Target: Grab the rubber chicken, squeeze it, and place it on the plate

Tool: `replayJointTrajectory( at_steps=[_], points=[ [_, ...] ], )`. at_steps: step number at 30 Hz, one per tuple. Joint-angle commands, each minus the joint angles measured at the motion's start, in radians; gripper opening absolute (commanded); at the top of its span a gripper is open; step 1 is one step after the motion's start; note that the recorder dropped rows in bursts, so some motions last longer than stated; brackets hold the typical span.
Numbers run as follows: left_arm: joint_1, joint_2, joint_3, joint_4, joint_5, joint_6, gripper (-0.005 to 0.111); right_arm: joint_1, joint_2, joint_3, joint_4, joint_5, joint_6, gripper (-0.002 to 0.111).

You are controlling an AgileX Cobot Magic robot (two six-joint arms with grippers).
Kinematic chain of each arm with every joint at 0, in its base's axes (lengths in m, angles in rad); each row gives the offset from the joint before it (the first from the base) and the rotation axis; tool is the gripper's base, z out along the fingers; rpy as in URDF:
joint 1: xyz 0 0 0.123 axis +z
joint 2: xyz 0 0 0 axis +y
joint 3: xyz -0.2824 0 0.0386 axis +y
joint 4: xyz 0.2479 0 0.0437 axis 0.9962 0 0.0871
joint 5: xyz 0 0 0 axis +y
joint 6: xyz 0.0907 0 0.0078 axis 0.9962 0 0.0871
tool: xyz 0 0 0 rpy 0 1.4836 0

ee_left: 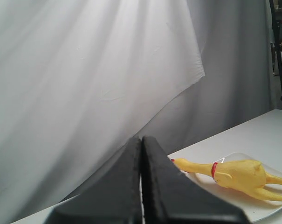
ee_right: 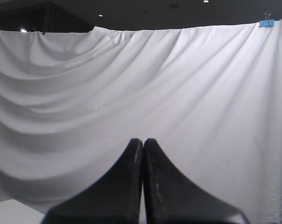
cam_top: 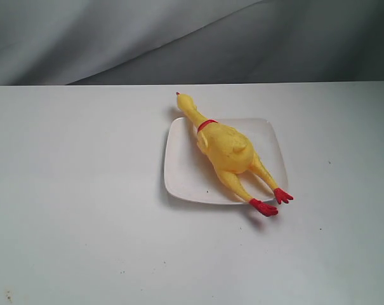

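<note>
Rubber chicken [cam_top: 226,149]: one, lying on the plate [cam_top: 182,171], long axis diagonal across it. The feet end is nearest the exterior camera and points near-right. The two red feet [cam_top: 263,207] overhang the plate's near-right rim above the table [cam_top: 71,210]; whether they touch it, cannot tell. The body rests across the plate's middle. The red collar [cam_top: 207,124] sits about at the far rim. The head [cam_top: 184,100] sticks out past that rim, with the beak pointing far-left.

Plate: one, white, square with rounded corners, flat on the table, its near-left part bare.

Room: bare table lies on every side of the plate, widest to the left and on the near side. The table's far edge runs near the head, and a pale draped backdrop [cam_top: 115,38] hangs beyond it.

Grippers: two.
- Left gripper [ee_left: 141,139]: black fingers pressed together with nothing between them, raised and well apart from the toy, on its head side.
- Right gripper [ee_right: 143,141]: fingers likewise pressed together and empty, facing the cloth. One blue clip [ee_right: 266,22] sits on the cloth's top edge.
</note>
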Motion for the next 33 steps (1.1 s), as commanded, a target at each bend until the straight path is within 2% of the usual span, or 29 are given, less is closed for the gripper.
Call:
replayJointTrajectory(
  at_steps=[1, 15, 18, 24, 29, 33],
  points=[
    [-0.006, -0.006, -0.004, -0.008, 0.001, -0.006, 0.000, -0.006, -0.003, 0.003, 0.002, 0.010, 0.004, 0.000],
    [-0.006, -0.006, -0.004, -0.008, 0.001, -0.006, 0.000, -0.020, -0.016, 0.007, 0.008, -0.024, 0.027, 0.000],
    [-0.006, -0.006, -0.004, -0.008, 0.001, -0.006, 0.000, -0.072, -0.020, 0.038, -0.081, -0.039, 0.161, 0.000],
    [-0.006, -0.006, -0.004, -0.008, 0.004, -0.006, 0.000, -0.250, -0.020, 0.194, -0.302, -0.058, 0.486, 0.000],
    [-0.006, -0.006, -0.004, -0.008, 0.004, -0.006, 0.000, -0.348, -0.068, 0.340, -0.325, -0.090, 0.532, 0.000],
    [-0.006, -0.006, -0.004, -0.008, 0.004, -0.006, 0.000, -0.380, -0.128, 0.454, -0.325, -0.133, 0.534, 0.000]
  ],
)
